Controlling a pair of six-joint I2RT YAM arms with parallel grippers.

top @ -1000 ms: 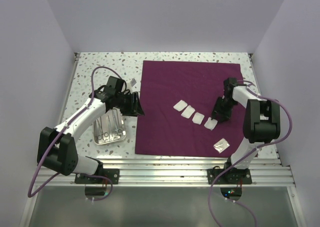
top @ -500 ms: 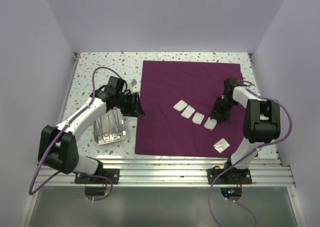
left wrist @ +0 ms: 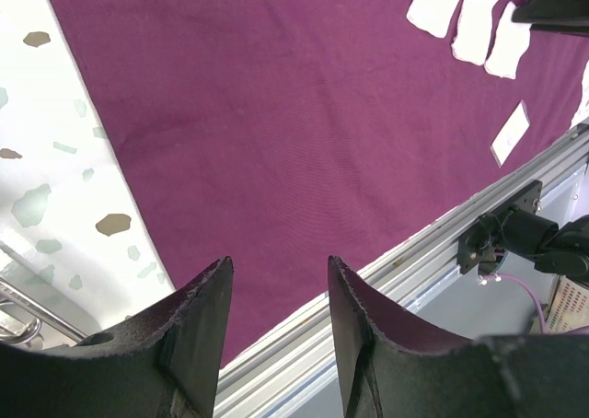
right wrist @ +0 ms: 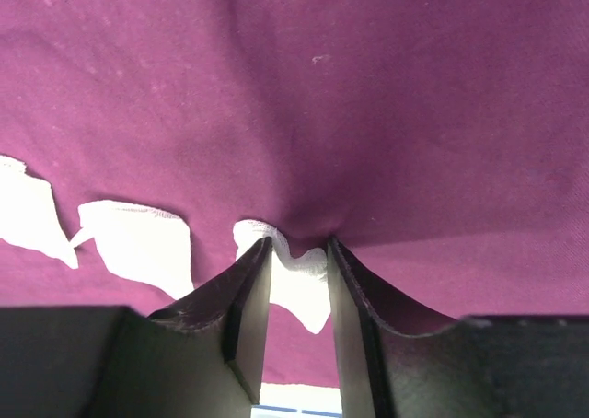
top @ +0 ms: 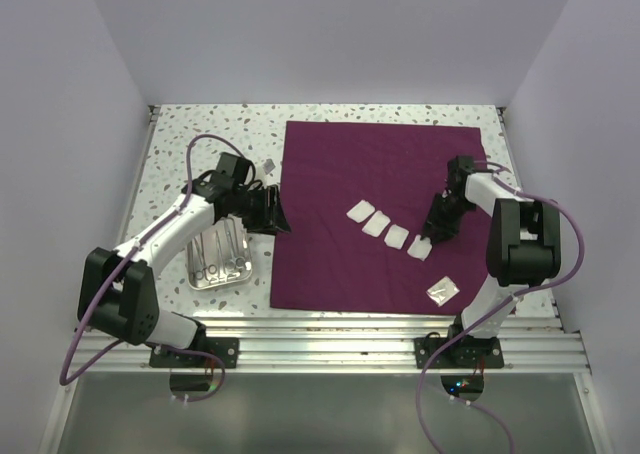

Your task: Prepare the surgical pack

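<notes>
One gauze square (right wrist: pixel 299 294) half hidden by right gripper (right wrist: pixel 299 243), perhaps pinched with cloth (right wrist: pixel 368 114)

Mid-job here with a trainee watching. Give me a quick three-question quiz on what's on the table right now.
1. How many white gauze squares lie in the diagonal row on the purple cloth?
2. True or false: the steel tray sits on the cloth.
3. What is between the right gripper fingers? A) scissors B) the end gauze square with puckered cloth C) nothing

Key: 1) four. 2) False, it is on the table, left of the cloth. 3) B.
</notes>
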